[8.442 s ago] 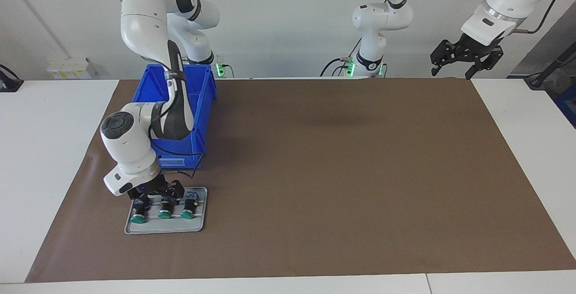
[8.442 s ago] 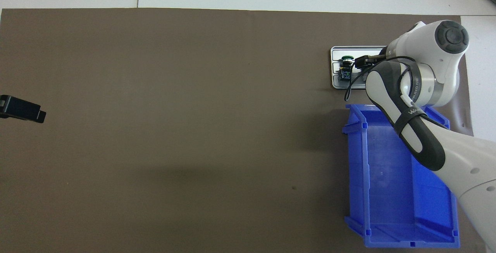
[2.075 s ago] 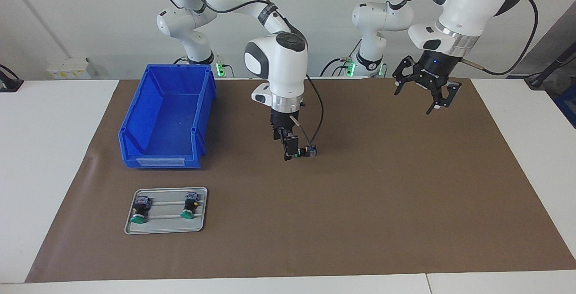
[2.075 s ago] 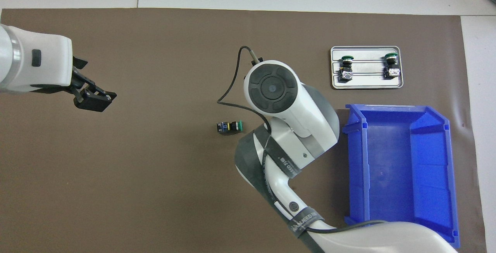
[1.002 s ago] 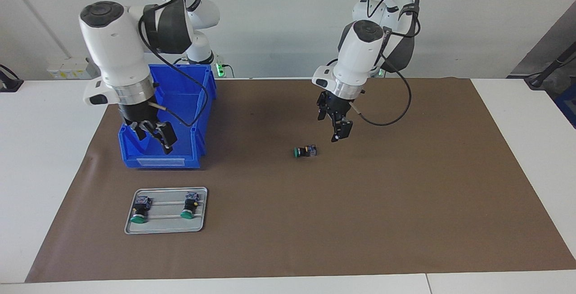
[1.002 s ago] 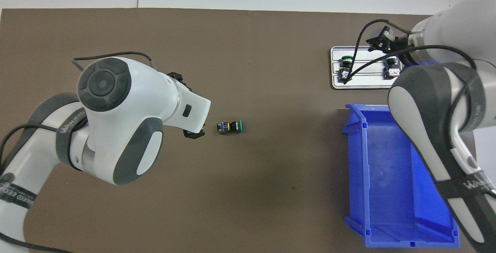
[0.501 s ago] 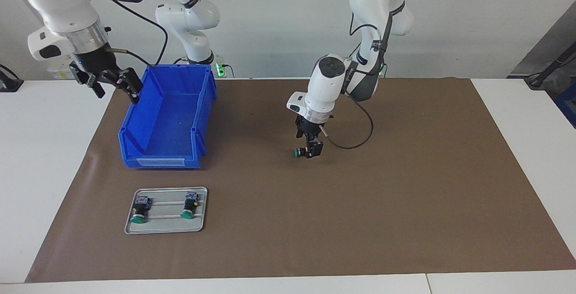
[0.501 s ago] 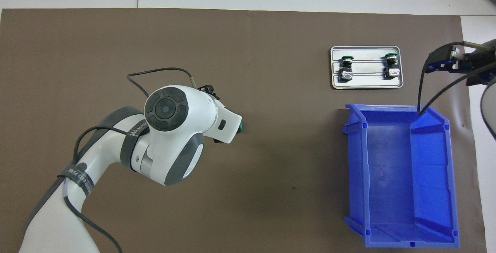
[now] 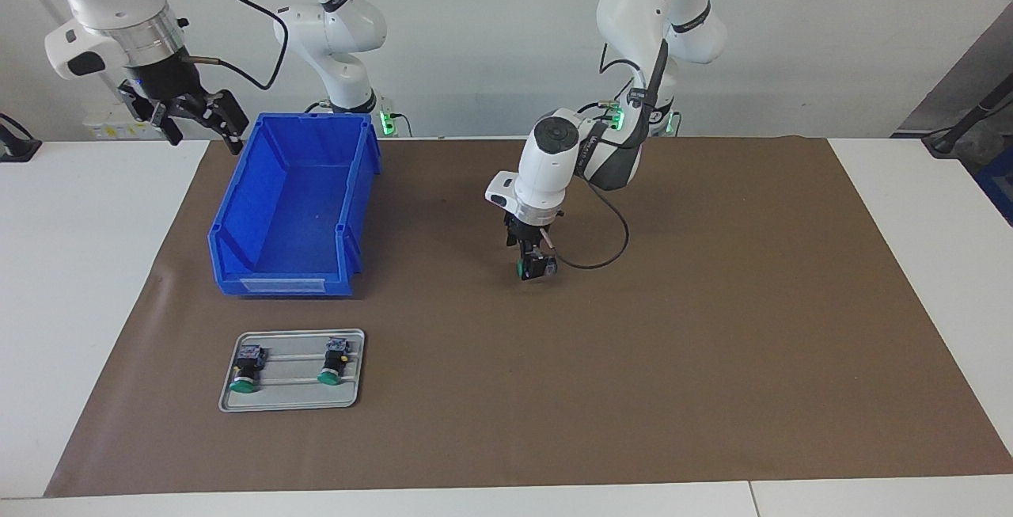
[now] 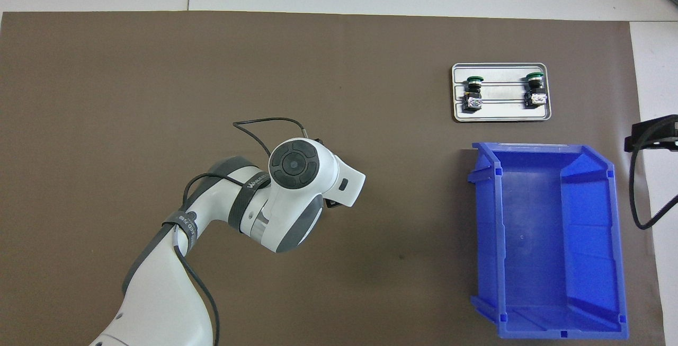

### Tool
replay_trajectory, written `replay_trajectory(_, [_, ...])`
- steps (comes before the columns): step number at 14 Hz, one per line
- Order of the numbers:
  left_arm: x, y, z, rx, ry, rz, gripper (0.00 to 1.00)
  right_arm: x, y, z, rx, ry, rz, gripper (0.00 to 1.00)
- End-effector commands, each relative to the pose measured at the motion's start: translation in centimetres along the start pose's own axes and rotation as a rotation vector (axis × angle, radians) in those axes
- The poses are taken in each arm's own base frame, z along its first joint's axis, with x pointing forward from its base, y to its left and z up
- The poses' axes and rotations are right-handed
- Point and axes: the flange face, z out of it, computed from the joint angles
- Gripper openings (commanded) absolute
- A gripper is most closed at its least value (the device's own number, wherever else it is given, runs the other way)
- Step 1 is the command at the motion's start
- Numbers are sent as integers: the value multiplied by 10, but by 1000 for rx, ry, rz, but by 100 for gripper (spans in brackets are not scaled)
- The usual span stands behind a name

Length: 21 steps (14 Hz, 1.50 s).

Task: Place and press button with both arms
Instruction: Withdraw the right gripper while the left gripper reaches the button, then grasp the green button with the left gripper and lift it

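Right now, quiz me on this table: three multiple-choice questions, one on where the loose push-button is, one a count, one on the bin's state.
1. Where is the loose green push-button? A in the blue bin; B on the brown mat at the left gripper; C on the grey tray.
2. How many tray push-buttons are there? A one; B two; C three.
3. The bin is: A upright and empty; B tipped over; C holding a push-button.
Answers: 1 B, its green cap shows at the left gripper; 2 B, one near each end; 3 A, its bare floor shows from overhead. The right gripper waits open, raised beside the bin.
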Motion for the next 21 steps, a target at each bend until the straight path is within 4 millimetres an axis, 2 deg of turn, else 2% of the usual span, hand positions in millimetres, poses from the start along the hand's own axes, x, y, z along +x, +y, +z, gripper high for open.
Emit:
replay_trajectory(1, [6, -5, 7, 12, 4, -12, 91, -6, 2, 1, -1, 5, -27, 100])
replay_trajectory(7, [5, -7, 13, 19, 8, -12, 88, -6, 2, 0, 2, 8, -32, 100])
replay_trajectory(9, [5, -6, 13, 19, 7, -10, 88, -8, -8, -1, 4, 5, -47, 100])
replay_trajectory(11, [2, -7, 16, 16, 2, -13, 87, -7, -2, 0, 9, 6, -39, 100])
replay_trajectory(14, [1, -5, 19, 11, -10, -9, 76, -5, 2, 1, 5, 5, -33, 100])
replay_trajectory(15, [2, -7, 16, 18, -6, -6, 63, -3, 3, 1, 0, 6, -35, 100])
replay_trajectory(18, [5, -8, 14, 23, 2, -7, 43, 2, 3, 0, -7, -1, -58, 100])
replay_trajectory(20, [8, -10, 9, 27, 6, -9, 30, 0, -6, -2, -6, 0, -74, 100])
replay_trajectory(21, [9, -12, 5, 28, 4, -6, 13, 0, -7, -1, -7, -2, -75, 100])
